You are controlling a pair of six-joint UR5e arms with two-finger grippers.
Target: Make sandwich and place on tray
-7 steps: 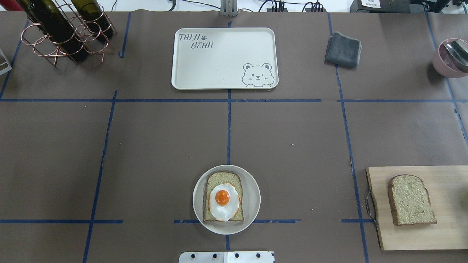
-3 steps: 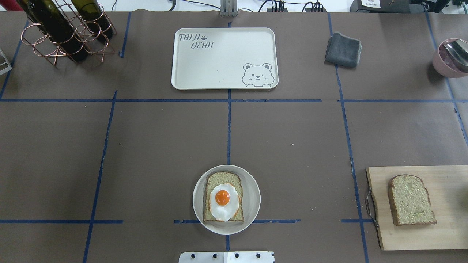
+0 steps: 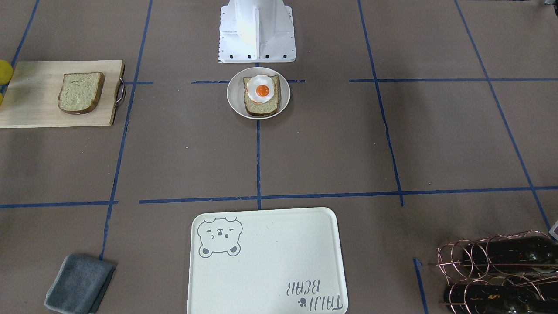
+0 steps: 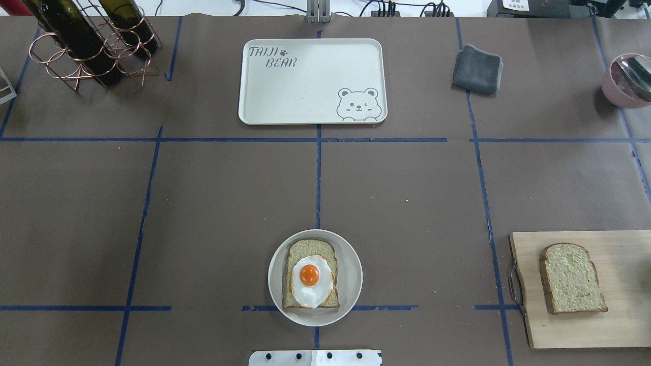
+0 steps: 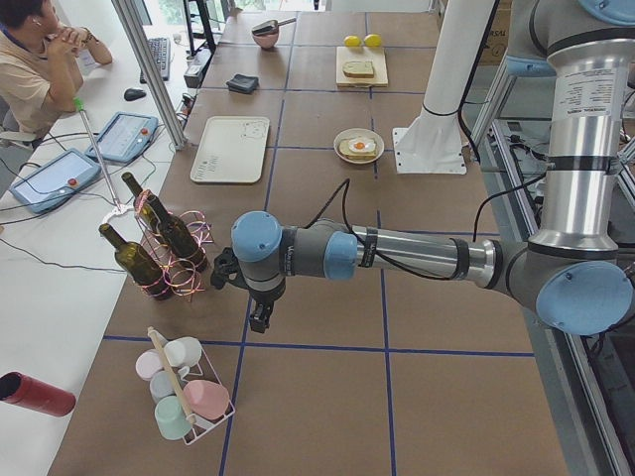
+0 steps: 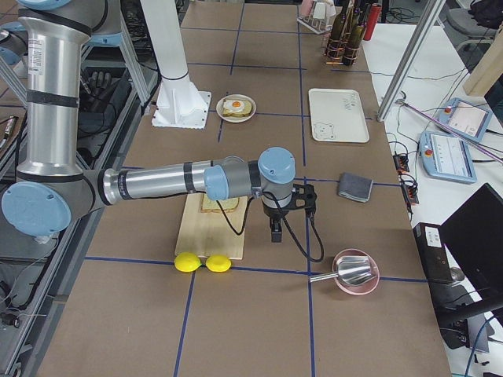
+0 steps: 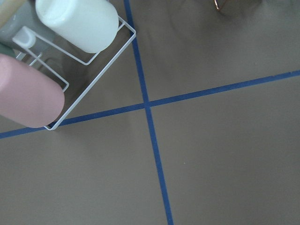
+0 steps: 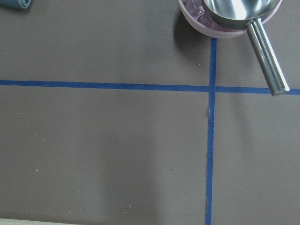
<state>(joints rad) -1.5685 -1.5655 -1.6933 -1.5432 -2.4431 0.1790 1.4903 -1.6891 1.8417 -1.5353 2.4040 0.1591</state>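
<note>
One bread slice [image 4: 310,247] lies on a round white plate [image 4: 351,277] near the robot base, with the fried egg [image 4: 311,280] on top. The second slice [image 4: 572,278] lies on the wooden cutting board [image 4: 625,325] at the right. The cream tray [image 4: 311,81] with the bear drawing sits at the far middle and holds nothing. My left gripper [image 5: 260,317] shows only in the exterior left view, hanging over the table near the bottle rack. My right gripper [image 6: 275,232] shows only in the exterior right view, just past the board's edge. Both are open.
A copper rack with wine bottles [image 4: 91,40] stands far left. A grey cloth [image 4: 477,68] and a pink bowl with a metal scoop [image 4: 628,81] are far right. A wire rack of cups [image 5: 184,397] lies under the left wrist. Two lemons [image 6: 203,263] lie by the board.
</note>
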